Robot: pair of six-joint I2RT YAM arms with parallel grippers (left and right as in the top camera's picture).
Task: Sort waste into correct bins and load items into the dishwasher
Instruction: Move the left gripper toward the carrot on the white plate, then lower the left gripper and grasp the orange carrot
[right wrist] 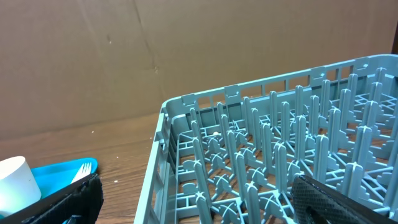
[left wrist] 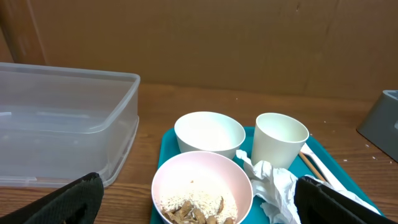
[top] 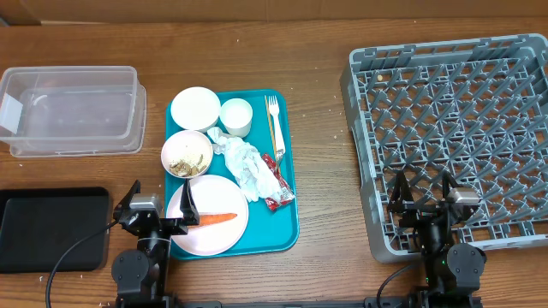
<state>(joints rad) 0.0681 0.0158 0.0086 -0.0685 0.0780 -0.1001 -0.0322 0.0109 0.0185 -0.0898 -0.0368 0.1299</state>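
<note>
Both sets of jaws are spread wide, holding nothing: left gripper [top: 158, 204] by the pink plate [top: 214, 233], right gripper [top: 422, 195] over the grey rack's [top: 445, 103] near edge.

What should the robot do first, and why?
Probably move the left gripper over the carrot piece on the pink plate: its jaws stand open and empty, and that scrap lies closest to it.

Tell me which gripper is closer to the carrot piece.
Left. The left gripper is at the left edge of the plate that holds the carrot piece; the right gripper is far across the table, over the dish rack.
</note>
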